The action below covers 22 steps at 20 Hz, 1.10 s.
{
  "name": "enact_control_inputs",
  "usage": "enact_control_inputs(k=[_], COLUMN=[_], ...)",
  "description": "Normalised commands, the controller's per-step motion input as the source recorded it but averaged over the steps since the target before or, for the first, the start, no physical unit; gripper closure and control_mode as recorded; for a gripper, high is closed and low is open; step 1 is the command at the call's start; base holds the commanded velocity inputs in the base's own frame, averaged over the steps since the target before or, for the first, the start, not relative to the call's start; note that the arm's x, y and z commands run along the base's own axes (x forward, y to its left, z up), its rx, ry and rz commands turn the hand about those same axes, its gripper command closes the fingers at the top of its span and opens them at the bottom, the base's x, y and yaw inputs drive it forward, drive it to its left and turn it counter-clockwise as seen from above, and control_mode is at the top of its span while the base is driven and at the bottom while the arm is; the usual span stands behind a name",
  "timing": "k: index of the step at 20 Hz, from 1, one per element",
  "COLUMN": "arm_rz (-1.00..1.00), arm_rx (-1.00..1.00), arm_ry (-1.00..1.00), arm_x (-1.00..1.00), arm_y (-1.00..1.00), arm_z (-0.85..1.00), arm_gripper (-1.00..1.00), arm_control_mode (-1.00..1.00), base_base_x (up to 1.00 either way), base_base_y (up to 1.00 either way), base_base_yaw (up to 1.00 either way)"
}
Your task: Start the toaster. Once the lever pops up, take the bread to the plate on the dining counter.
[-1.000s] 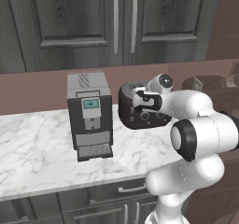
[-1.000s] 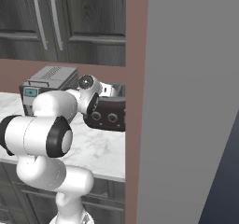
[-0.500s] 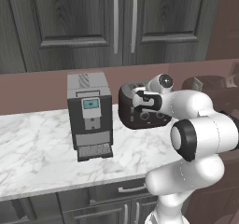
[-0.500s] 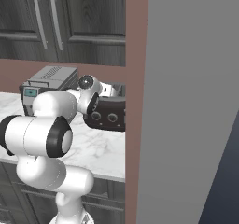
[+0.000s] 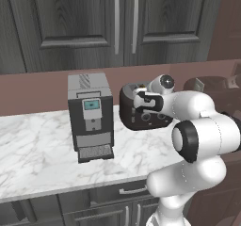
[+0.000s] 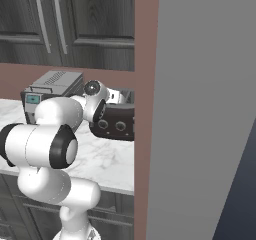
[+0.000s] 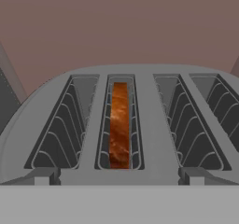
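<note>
Left to right on the marble worktop [image 5: 37,149]: a grey coffee machine [image 5: 89,117] at 9 o'clock, then the dark toaster [image 5: 134,109] near centre, with the gripper [image 5: 143,101] over its top. Gripper opening: cannot be told. From above, the bread [image 7: 120,125] sits sunk in the second slot from the left.

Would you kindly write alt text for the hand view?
Looking down into the toaster: four wire-lined slots, with the bread standing on edge in the second slot from the left. A plain brownish wall rises behind it.
</note>
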Motion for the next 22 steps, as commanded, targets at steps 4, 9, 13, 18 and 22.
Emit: enact_control_inputs(k=[4,9,13,18,22], arm_rz=[0.00,0.00,0.00,0.00,0.00], arm_rx=[0.00,0.00,0.00,0.00,0.00], arm_ry=[0.00,0.00,0.00,0.00,0.00], arm_x=[0.00,0.00,0.00,0.00,0.00], arm_y=[0.00,0.00,0.00,0.00,0.00], arm_z=[0.00,0.06,0.11,0.17,0.09], arm_gripper=[-1.00,-1.00,-1.00,-1.00,-1.00], arm_control_mode=[-1.00,-1.00,-1.00,-1.00,-1.00], base_base_x=[0.00,0.00,0.00,0.00,0.00], base_base_y=[0.00,0.00,0.00,0.00,0.00], base_base_yaw=[0.00,0.00,0.00,0.00,0.00])
